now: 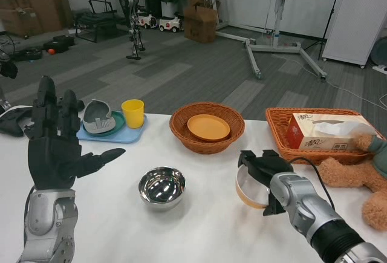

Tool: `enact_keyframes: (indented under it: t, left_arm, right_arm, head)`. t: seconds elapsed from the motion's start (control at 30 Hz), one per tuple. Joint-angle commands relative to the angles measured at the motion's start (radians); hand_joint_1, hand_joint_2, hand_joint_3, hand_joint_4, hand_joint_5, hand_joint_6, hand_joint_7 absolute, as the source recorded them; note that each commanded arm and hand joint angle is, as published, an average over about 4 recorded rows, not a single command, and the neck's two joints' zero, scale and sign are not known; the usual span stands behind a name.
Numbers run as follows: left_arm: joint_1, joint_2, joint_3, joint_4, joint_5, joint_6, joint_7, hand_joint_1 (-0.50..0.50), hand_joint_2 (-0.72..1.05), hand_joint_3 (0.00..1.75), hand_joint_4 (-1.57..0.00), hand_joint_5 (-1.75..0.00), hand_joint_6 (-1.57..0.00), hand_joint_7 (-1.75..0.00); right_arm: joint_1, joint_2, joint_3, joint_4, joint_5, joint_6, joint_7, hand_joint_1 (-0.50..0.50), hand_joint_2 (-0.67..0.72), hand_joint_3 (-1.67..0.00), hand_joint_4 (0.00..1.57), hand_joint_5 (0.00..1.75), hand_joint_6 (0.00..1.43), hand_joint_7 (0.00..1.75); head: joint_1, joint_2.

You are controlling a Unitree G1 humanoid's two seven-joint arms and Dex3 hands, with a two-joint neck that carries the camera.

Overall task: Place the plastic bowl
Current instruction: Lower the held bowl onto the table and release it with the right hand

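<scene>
My right hand (265, 170) grips a light plastic bowl (244, 193) with a tan rim, tipped on its side just above the table at centre right. It hangs to the right of a shiny metal bowl (161, 187) that stands on the white table (199, 227). Behind them a round wicker basket (207, 137) holds an orange plate (208, 127). My left hand (57, 148) is raised at the left, fingers spread upward, holding nothing.
A blue tray (112, 133) at the back left carries a grey bowl (97, 116), a green dish and a yellow cup (133, 113). A rectangular basket (278, 124) with a tissue box (323, 133) stands at the back right, a teddy bear (354, 175) beside it.
</scene>
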Motion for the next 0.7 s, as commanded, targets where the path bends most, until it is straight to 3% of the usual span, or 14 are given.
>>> enact_keyframes:
  t: [0.03, 0.13, 0.2, 0.3, 0.43, 0.5, 0.6, 0.7]
  left_arm:
    - [0.011, -0.003, 0.002, 0.001, -0.004, -0.001, -0.003, -0.50, 0.25, 0.00, 0.00, 0.00, 0.00, 0.00]
    - [0.007, -0.003, 0.001, 0.006, -0.004, -0.001, -0.003, -0.50, 0.25, 0.00, 0.00, 0.00, 0.00, 0.00]
    - [0.004, -0.003, 0.000, 0.010, -0.004, -0.001, -0.003, -0.50, 0.25, 0.00, 0.00, 0.00, 0.00, 0.00]
    - [0.000, -0.004, -0.001, 0.019, -0.004, -0.001, -0.003, -0.50, 0.25, 0.00, 0.00, 0.00, 0.00, 0.00]
    - [-0.008, -0.005, -0.005, 0.033, -0.004, -0.001, -0.004, -0.50, 0.25, 0.00, 0.00, 0.00, 0.00, 0.00]
    - [-0.013, -0.005, -0.008, 0.041, -0.004, -0.001, -0.004, -0.50, 0.25, 0.00, 0.00, 0.00, 0.00, 0.00]
    - [-0.019, -0.005, -0.010, 0.049, -0.004, -0.001, -0.004, -0.50, 0.25, 0.00, 0.00, 0.00, 0.00, 0.00]
    - [-0.020, -0.005, -0.010, 0.053, -0.004, -0.001, -0.004, -0.50, 0.25, 0.00, 0.00, 0.00, 0.00, 0.00]
  right_arm:
    - [-0.002, 0.010, -0.013, 0.101, 0.011, -0.033, -0.053, -0.21, -0.35, -1.27, 1.38, 1.65, 1.23, 1.50]
    - [-0.007, 0.018, -0.013, 0.171, 0.015, -0.042, -0.078, -0.21, -0.40, -1.27, 1.29, 1.65, 1.06, 1.57]
    - [-0.011, 0.021, -0.013, 0.210, 0.016, -0.046, -0.085, -0.21, -0.41, -1.27, 1.15, 1.65, 0.88, 1.62]
    - [-0.013, 0.024, -0.008, 0.248, 0.016, -0.047, -0.087, -0.25, -0.40, -1.27, 0.91, 1.48, 0.59, 1.68]
    - [-0.014, 0.028, -0.005, 0.280, 0.027, -0.038, -0.081, -0.29, -0.16, -1.15, 0.67, 1.02, 0.30, 1.61]
    - [-0.016, 0.030, -0.005, 0.292, 0.039, -0.033, -0.072, -0.29, -0.05, -1.09, 0.57, 0.99, 0.23, 1.61]
    - [-0.023, 0.034, -0.003, 0.309, 0.049, -0.027, -0.054, -0.32, 0.06, -0.97, 0.56, 1.07, 0.13, 1.59]
    - [-0.025, 0.036, -0.001, 0.310, 0.051, -0.023, -0.044, -0.36, 0.20, -0.79, 0.55, 0.92, 0.04, 1.57]
  head:
    - [0.000, -0.007]
    - [-0.004, -0.015]
    - [-0.009, -0.023]
    - [-0.013, -0.037]
    - [-0.016, -0.051]
    - [-0.017, -0.059]
    - [-0.013, -0.069]
    - [-0.010, -0.075]
